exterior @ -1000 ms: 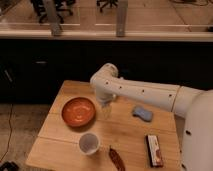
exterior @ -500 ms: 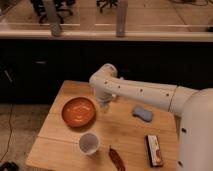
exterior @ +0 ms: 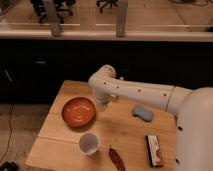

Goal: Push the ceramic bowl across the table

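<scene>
Reaching down from the big white arm, the gripper hangs low over the table, just beside the right edge of the ceramic bowl. It is hard to tell if it is touching the bowl or only very near it. The end of the arm hides the gripper, so nobody can tell if it is open or closed, and nothing seems to be held in it. The orange-red bowl sits on the wooden top to one side of the gripper, close to the table's edge on that side. The push looks like it is only about to begin, because the bowl is not yet across the table. What is left is to press on the bowl's rim and slide it along the planks. In front of the gripper, toward the camera, stand a white cup and a small reddish thing. On its other side lie a blue thing and a flat dark bar. No words or labels can be read on any of them
</scene>
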Controlling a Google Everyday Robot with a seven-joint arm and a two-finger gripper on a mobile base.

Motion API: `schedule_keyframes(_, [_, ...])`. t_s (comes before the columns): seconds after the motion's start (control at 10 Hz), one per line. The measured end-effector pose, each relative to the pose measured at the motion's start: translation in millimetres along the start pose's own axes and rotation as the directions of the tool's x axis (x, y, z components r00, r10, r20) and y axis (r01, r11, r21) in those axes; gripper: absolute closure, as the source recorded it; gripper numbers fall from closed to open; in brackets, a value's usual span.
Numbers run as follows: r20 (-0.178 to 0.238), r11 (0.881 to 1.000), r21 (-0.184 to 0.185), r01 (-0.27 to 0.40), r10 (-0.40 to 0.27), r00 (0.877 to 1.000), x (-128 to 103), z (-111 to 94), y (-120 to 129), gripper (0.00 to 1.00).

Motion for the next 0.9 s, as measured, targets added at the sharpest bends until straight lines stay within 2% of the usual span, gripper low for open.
schedule_keyframes(0.1, [0.001, 1.000, -0.005, 0.000, 0.000, 1.000, -2, 13, 2, 0.92])
schedule_keyframes(0.2, [0.001, 1.000, -0.009, 0.000, 0.000, 1.000, -3, 20, 3, 0.97])
schedule_keyframes(0.6, [0.009, 0.999, -0.032, 0.000, 0.000, 1.000, -14, 45, 14, 0.99])
schedule_keyframes(0.9, [0.016, 0.999, -0.040, 0.029, -0.029, 0.999, -24, 53, 14, 0.99])
